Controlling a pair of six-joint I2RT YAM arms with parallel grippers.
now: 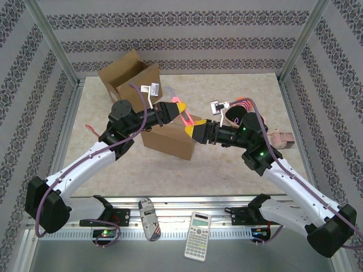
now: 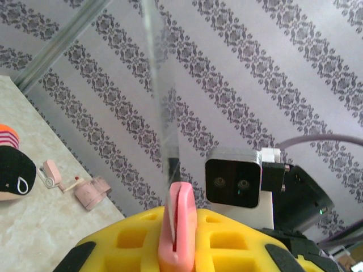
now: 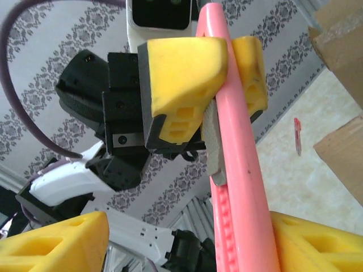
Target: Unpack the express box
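Observation:
A closed cardboard express box (image 1: 169, 143) sits mid-table, under both grippers. Above it, my left gripper (image 1: 169, 111) is shut on a pink box cutter (image 1: 184, 115). In the left wrist view its yellow fingers (image 2: 130, 238) clamp the cutter (image 2: 182, 226), whose blade points up. In the right wrist view the cutter (image 3: 238, 170) runs from the left gripper (image 3: 227, 62) down between my right gripper's (image 3: 190, 238) yellow fingers (image 3: 57, 241). These stand wide apart, open, and the handle rests against the right-hand one. In the top view the right gripper (image 1: 195, 129) meets the cutter's lower end.
An opened cardboard box (image 1: 127, 76) stands at the back left. A red pen (image 1: 89, 128) lies at the left. A pink object (image 1: 282, 139) and a black and orange item (image 1: 241, 107) lie at the right. A calculator (image 1: 198, 228) and a small device (image 1: 148, 218) rest on the front rail.

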